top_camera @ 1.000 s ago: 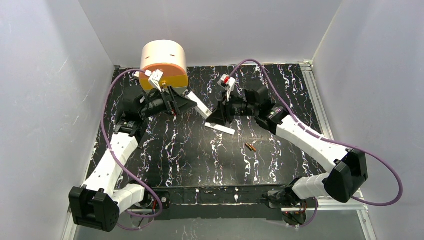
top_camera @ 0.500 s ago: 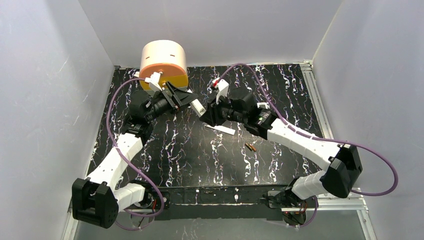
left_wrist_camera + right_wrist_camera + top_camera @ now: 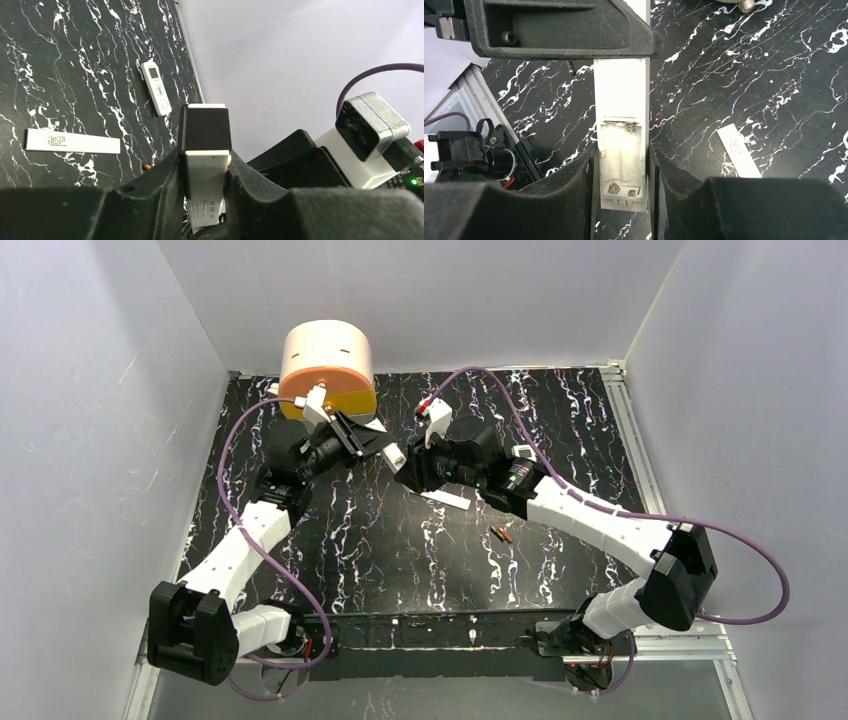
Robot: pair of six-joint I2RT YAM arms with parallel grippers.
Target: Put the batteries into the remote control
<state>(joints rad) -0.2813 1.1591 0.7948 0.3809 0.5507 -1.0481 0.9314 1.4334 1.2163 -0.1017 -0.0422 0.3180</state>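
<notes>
remote control point(image 3: 621, 125) is off the counter point(image 3: 400, 550), bridged between the hands: left hand point(image 3: 205, 160) clenched on one end, right hand point(image 3: 621, 155) clenched on the open battery-bay end. batteries point(image 3: 501, 534) lie together on the counter, apart from it.

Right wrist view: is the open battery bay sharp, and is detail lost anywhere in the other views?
Right wrist view: the white plastic remote control shows sharp bay springs, but its plain back blows out white. Left wrist view: the black gripper fingers are dark and soft; the black marbled tabletop is crisp. Top external view: even light, but the copper-orange cylindrical batteries are barely resolved.
</notes>
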